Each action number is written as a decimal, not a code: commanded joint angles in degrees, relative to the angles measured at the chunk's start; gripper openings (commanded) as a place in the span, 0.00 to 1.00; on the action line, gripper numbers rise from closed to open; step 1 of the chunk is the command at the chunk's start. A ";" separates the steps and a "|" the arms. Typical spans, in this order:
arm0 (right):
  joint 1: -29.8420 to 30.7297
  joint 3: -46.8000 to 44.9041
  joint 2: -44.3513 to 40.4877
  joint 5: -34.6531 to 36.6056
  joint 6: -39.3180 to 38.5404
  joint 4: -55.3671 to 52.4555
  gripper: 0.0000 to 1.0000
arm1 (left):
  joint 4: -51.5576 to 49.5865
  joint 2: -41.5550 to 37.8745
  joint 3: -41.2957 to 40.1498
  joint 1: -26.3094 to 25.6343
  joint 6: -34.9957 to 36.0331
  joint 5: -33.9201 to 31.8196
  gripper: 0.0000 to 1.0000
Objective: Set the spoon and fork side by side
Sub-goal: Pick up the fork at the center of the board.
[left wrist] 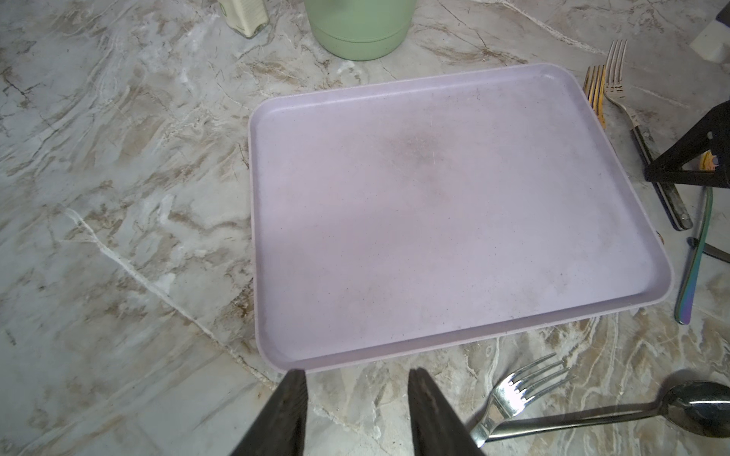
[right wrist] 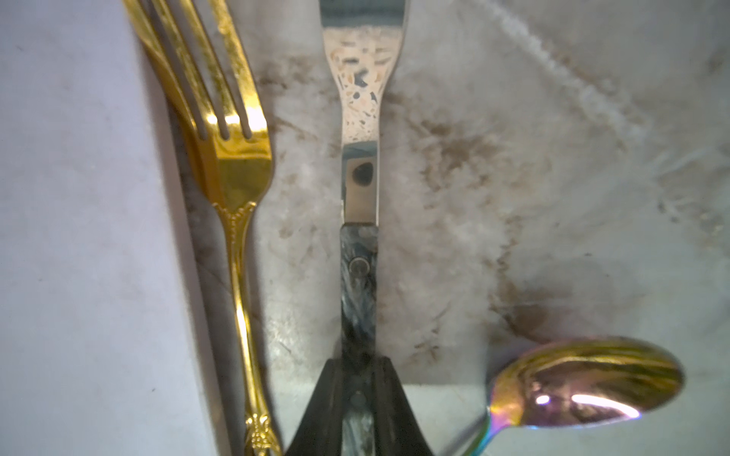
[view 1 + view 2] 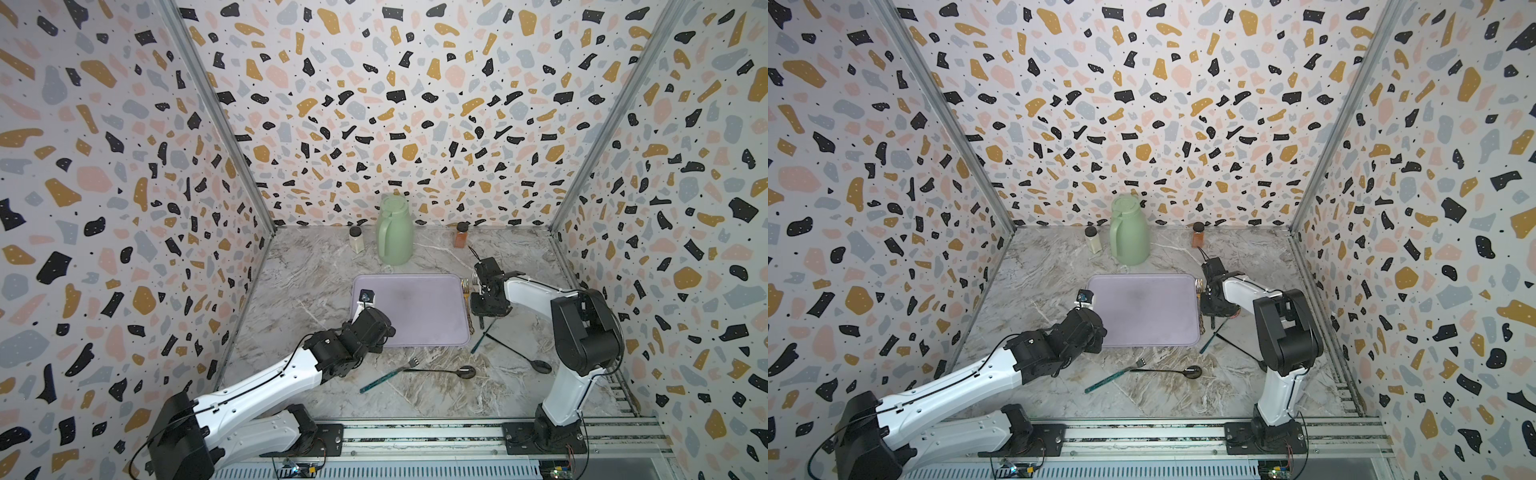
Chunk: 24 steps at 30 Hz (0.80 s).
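Two pads of the right end effector (image 2: 357,369) pinch the dark-handled fork (image 2: 359,166) lying on the table (image 2: 513,158); rainbow spoon (image 2: 584,383) just beside, gold fork (image 2: 233,169) on the opposite flank; grasp step, I'd say; next, lift and lay it parallel to that spoon; left end effector (image 1: 355,379) well apart, half-spread, empty.
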 commanded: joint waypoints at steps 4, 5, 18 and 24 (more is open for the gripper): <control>0.17 -0.23 -0.99 -1.26 -1.12 0.43 0.08 | 0.57 -1.27 -0.33 0.31 -0.28 0.53 0.45; 0.17 -0.30 -1.26 -1.29 -1.14 0.49 0.07 | 0.28 -1.27 -0.10 0.31 -0.31 0.66 0.45; 0.17 1.39 -1.32 -0.59 -1.32 -1.04 0.00 | -0.43 -1.79 -0.29 0.38 -0.78 0.91 0.45; 0.72 4.15 -6.67 -0.46 0.96 -4.28 0.00 | -1.40 -2.40 0.61 0.35 -1.64 0.18 0.45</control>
